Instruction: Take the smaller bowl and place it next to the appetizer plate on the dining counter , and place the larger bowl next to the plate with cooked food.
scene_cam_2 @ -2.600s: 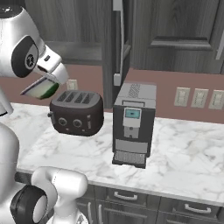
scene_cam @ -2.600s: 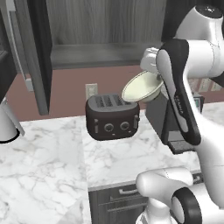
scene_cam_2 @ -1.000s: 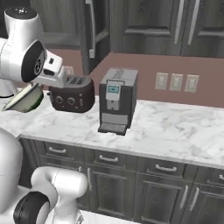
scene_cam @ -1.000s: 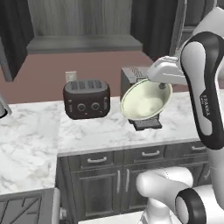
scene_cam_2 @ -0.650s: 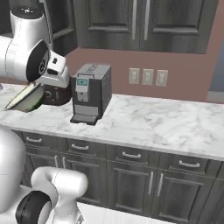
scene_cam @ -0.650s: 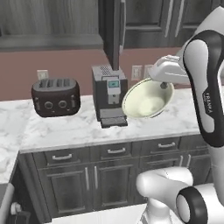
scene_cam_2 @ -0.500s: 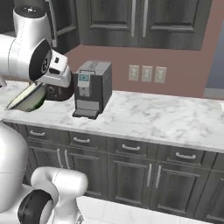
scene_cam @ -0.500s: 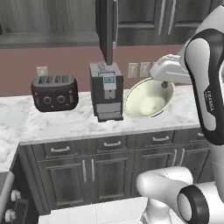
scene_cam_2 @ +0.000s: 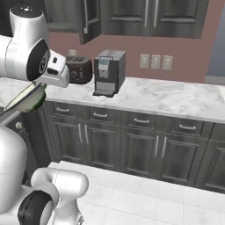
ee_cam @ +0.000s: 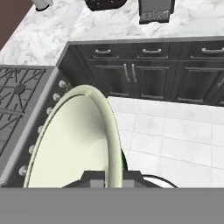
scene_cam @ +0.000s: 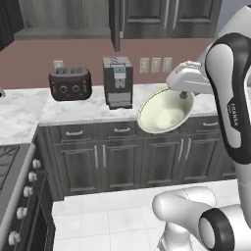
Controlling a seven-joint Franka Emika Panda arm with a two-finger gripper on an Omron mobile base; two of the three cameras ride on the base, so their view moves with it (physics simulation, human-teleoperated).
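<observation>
Fingers point(ee_cam: 113, 175) clamp smaller bowl point(scene_cam: 164, 111); marble worktop point(scene_cam_2: 171, 100), tiled floor point(ee_cam: 175, 135).

a marble worktop point(scene_cam: 88, 105) is carried on dark grey cabinets point(scene_cam: 122, 157) with drawers above and doors below. on it a dark toaster point(scene_cam: 70, 83) and a black and silver coffee machine point(scene_cam: 117, 82) are set near each other against a reddish-brown wall point(scene_cam_2: 184, 55), where three pale wall switches point(scene_cam_2: 156, 61) are mounted. a stove point(ee_cam: 17, 94) with knobs is fitted at the worktop's end, and what may be a white appliance point(ee_cam: 42, 4) is cut off.
</observation>
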